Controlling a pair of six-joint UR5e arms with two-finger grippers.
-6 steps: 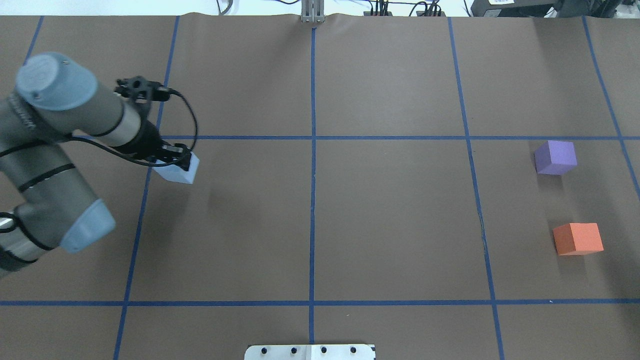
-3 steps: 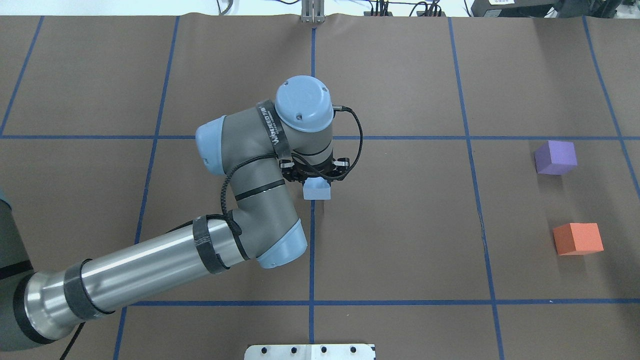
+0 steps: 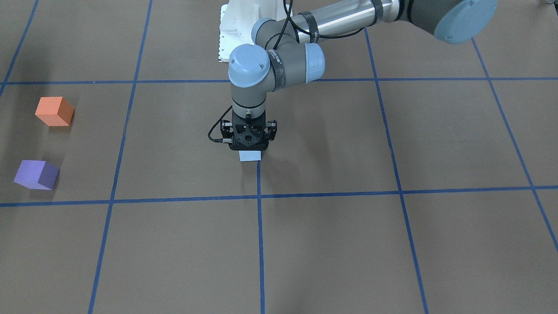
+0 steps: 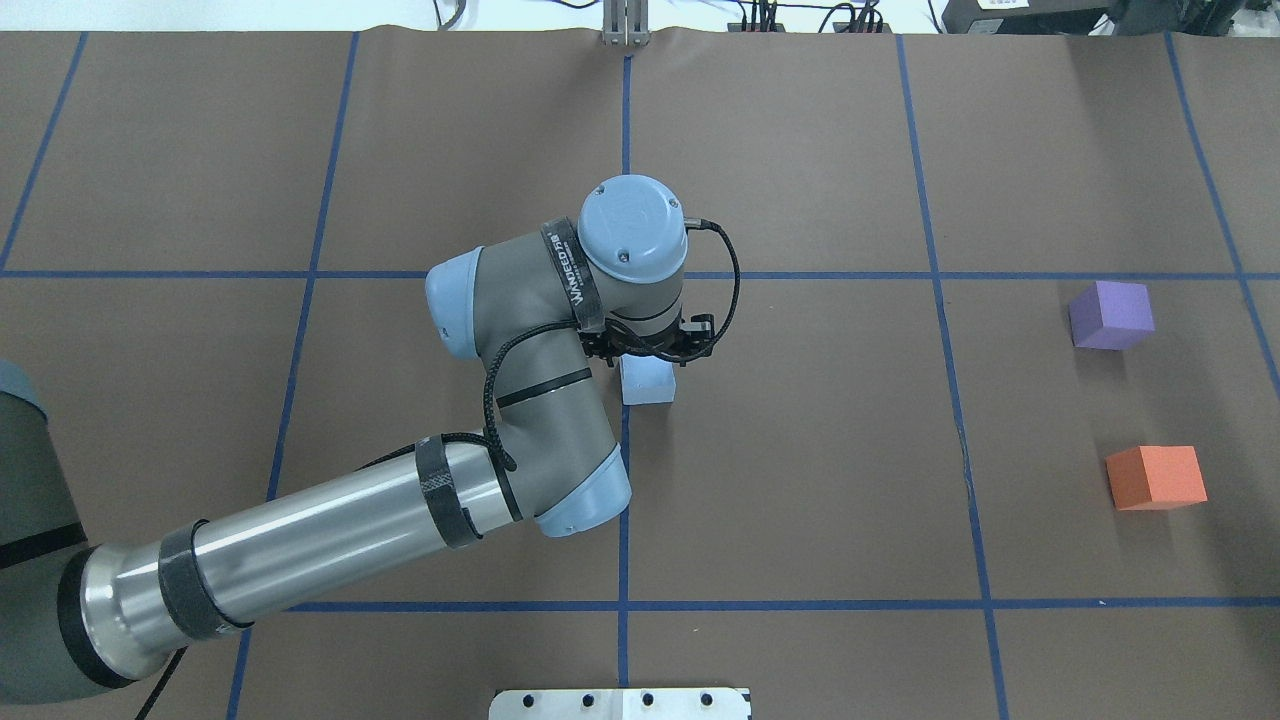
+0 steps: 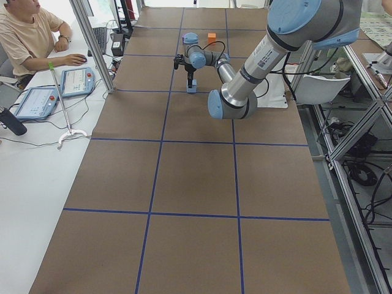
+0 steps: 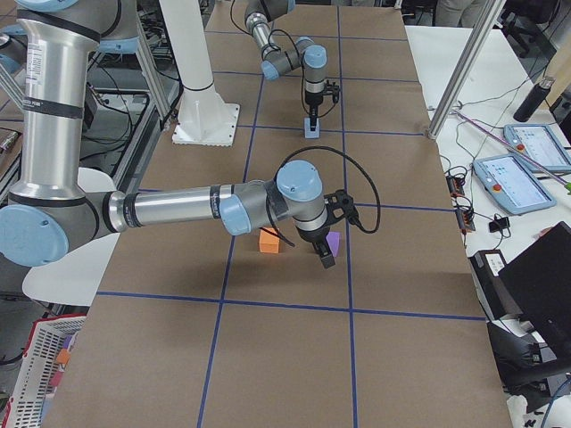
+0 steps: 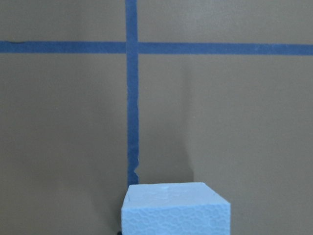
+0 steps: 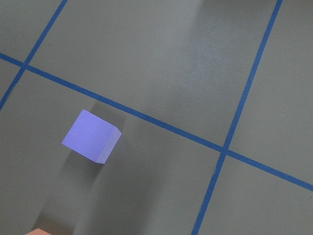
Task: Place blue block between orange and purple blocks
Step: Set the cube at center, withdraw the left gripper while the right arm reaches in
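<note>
My left gripper (image 4: 648, 358) is opening around the light blue block (image 4: 648, 382), low over the table's middle, next to the centre blue tape line. It also shows in the front view, gripper (image 3: 250, 150) over block (image 3: 250, 156), and in the left wrist view (image 7: 176, 208). The purple block (image 4: 1110, 315) and the orange block (image 4: 1155, 478) sit far right, a gap between them. My right gripper (image 6: 326, 259) shows only in the exterior right view, close over the purple block (image 6: 333, 241) and orange block (image 6: 269, 240); I cannot tell its state.
Brown table paper with a blue tape grid (image 4: 625, 605). The robot's white base plate (image 4: 620, 703) is at the near edge. A metal post (image 4: 625, 25) stands at the far edge. An operator (image 5: 30, 37) sits beside tablets (image 5: 76, 81) along the far side.
My left arm has swung from the far left to the table's middle, carrying the blue block. In the last half second it moved slightly further right.
</note>
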